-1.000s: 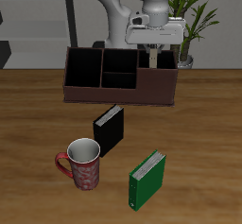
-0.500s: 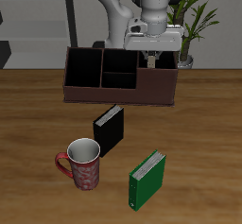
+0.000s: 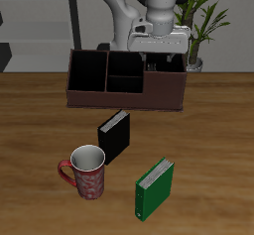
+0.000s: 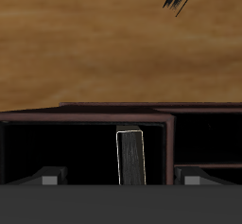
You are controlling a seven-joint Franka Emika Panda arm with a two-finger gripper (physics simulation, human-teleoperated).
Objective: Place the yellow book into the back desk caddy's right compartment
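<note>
The yellow book [image 4: 130, 157] stands upright on its edge inside the right compartment [image 4: 76, 147] of the back desk caddy [image 3: 126, 98], a low reddish-brown box with a black inside. In the wrist view its greyish cover and pale edges show between my two fingers [image 4: 43, 178], and neither touches it. My gripper [image 3: 162, 54] hangs open just above that end section of the caddy. In the exterior view the caddy wall and my hand mostly hide the book.
On the table in front of the caddy stand a black book [image 3: 114, 135], a green book [image 3: 153, 187] and a red patterned mug [image 3: 86, 172]. A potted plant [image 3: 203, 21] stands behind the caddy.
The gripper came down with the yellow book, which sank into the compartment. Its fingers have spread apart and let go of the book.
</note>
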